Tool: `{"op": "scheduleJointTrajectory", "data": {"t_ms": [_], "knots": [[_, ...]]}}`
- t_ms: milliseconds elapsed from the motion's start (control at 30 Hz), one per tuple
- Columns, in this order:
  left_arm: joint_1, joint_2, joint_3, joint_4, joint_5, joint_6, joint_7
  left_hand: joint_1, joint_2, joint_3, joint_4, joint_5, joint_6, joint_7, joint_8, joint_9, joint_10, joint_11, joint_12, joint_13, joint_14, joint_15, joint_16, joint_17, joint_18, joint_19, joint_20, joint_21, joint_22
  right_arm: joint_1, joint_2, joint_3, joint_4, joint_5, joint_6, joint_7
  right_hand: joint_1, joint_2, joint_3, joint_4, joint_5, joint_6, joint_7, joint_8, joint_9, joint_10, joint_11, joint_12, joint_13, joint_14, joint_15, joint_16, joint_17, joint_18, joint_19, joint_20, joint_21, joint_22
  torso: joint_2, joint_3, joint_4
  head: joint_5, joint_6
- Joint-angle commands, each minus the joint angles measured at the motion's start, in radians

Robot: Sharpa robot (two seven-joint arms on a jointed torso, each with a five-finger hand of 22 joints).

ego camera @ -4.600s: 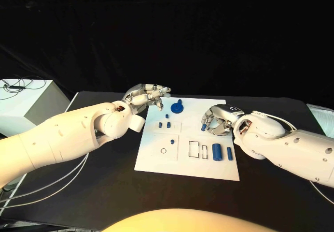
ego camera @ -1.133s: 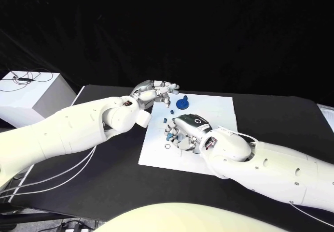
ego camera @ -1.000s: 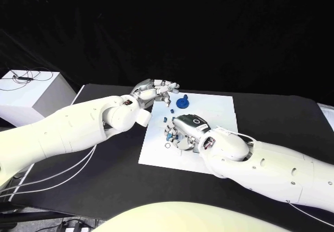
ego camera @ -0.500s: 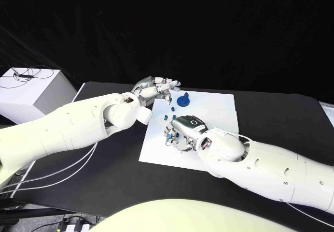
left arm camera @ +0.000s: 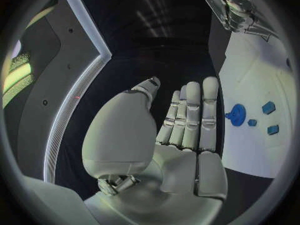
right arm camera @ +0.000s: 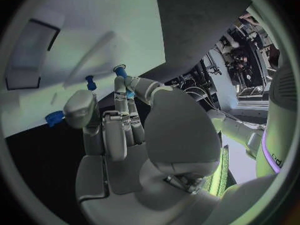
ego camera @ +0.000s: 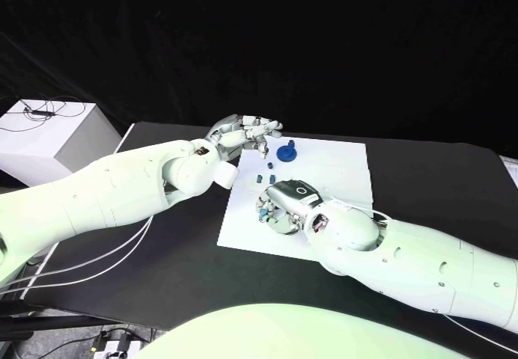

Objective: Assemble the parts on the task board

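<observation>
Though hard to judge beneath the curled fingers, looks like early going, with no part plainly seated yet.

Far side of the task board [ego camera: 334, 168]: a round blue knob-like part [ego camera: 286, 152], near the left hand [ego camera: 246, 132] but apart from it. Seen from the left wrist, that hand is flat-palmed, fingers straight and side by side, holding nothing. Hangs over the black tabletop [ego camera: 432, 172] by the board's far left corner.

Nearer the middle of the board: a few small blue blocks [ego camera: 259, 178], lying loose between the knob-like part and the right hand [ego camera: 283, 207].

Right hand bent down over the near-left part of the board, fingers curled towards the plate. From the right wrist, picks out a short blue peg [right arm camera: 92, 82] standing on the white surface close to the fingertips [right arm camera: 119, 85], and a ridged blue piece [right arm camera: 55, 117] touching the thumb tip. Cannot tell whether that piece is pinched or merely lies on the board against the thumb, so cannot tell whether the hand has hold of anything.

Judging from this, probably midway through setting one small part into place. Leaves the knob-like part and the small blue blocks to be dealt with. Hides much of the near side of the board under the right arm, so cannot rule out something seated there.
</observation>
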Motion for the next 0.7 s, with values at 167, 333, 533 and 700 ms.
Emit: {"op": "scheduleJointTrajectory", "data": {"t_ms": [167,333,533,700], "knots": [[0.000,0.000,0.001,0.002,0.005,0.016,0.007,0.007,0.003,-0.003,0.004,-0.006,-0.007,0.001,0.006,0.000,-0.008,0.002,0.002,0.001,-0.007,0.002,-0.003,0.001,0.007,0.003,-0.001,0.003,-0.001,-0.002,-0.002,0.000,0.002,-0.015,0.012,0.003,0.000,0.013,0.004,0.000,0.002,0.005,0.001,0.045,0.057,0.003,-0.008,-0.006,0.000,0.055,-0.006,0.005,0.001,-0.013,0.000,-0.009,0.005,0.001,-0.001,0.0002,-0.0019,0.003,-0.001],[0.000,0.000,0.001,0.002,0.005,0.016,0.007,0.007,0.003,-0.003,0.004,-0.006,-0.007,0.001,0.006,0.000,-0.008,0.002,0.002,0.001,-0.007,0.002,-0.003,0.001,0.007,0.003,-0.001,0.003,-0.001,-0.003,-0.001,-0.001,0.001,-0.014,0.012,0.005,0.000,0.013,0.004,0.000,0.002,0.005,0.001,0.045,0.057,0.003,-0.008,-0.006,0.000,0.055,-0.006,0.005,0.001,-0.013,0.000,-0.009,0.005,0.001,-0.001,0.0004,-0.0018,0.004,-0.001],[0.000,0.001,0.001,0.002,0.004,0.017,0.007,0.007,0.003,-0.003,0.004,-0.006,-0.007,0.001,0.006,0.000,-0.008,0.002,0.002,0.001,-0.007,0.002,-0.003,0.001,0.007,0.003,-0.001,0.003,-0.001,-0.005,0.003,-0.002,-0.009,-0.014,0.013,0.005,-0.001,0.013,0.005,-0.001,0.003,0.005,0.002,0.046,0.058,0.003,-0.007,-0.007,0.001,0.056,-0.006,0.006,0.004,-0.013,0.001,-0.009,0.005,0.002,-0.001,-0.0005,-0.0008,0.004,-0.001],[0.000,0.001,0.001,0.002,0.004,0.017,0.007,0.007,0.003,-0.003,0.004,-0.006,-0.007,0.001,0.006,0.000,-0.008,0.002,0.002,0.001,-0.007,0.002,-0.003,0.001,0.007,0.003,-0.001,0.003,-0.001,-0.007,0.005,-0.002,-0.017,-0.013,0.014,0.006,-0.001,0.013,0.005,-0.001,0.003,0.005,0.002,0.046,0.058,0.003,-0.007,-0.007,0.001,0.056,-0.006,0.006,0.004,-0.013,0.001,-0.009,0.005,0.002,-0.001,-0.0006,-0.0004,0.004,-0.001]]}}
